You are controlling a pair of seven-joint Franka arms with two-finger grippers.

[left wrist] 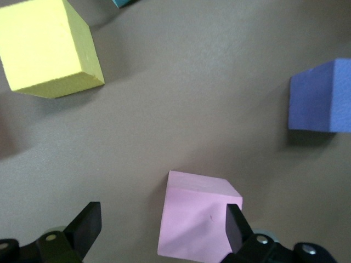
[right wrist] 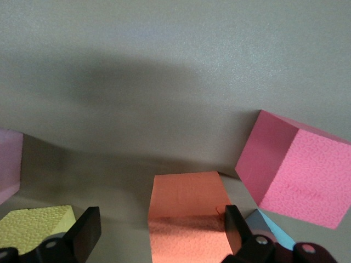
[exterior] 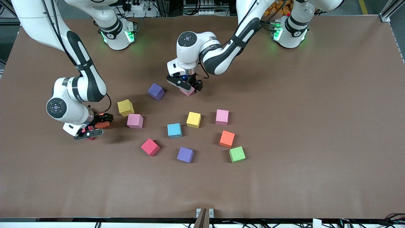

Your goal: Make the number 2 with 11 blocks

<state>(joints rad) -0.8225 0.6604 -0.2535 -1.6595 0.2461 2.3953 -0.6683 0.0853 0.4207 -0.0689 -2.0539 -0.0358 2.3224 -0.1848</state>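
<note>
Pink block [left wrist: 194, 222] between open left jaws; orange block [right wrist: 186, 216] between open right jaws

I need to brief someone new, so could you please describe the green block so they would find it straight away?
Start at the loose cluster of coloured blocks in the middle of the brown table. The green block sits at the cluster's edge nearest the front camera, toward the left arm's end, just beside an orange block. It is the only green one.

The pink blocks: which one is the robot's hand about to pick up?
The pink block between the left gripper fingers, beside the purple one; the other pink blocks lie untouched.
</note>
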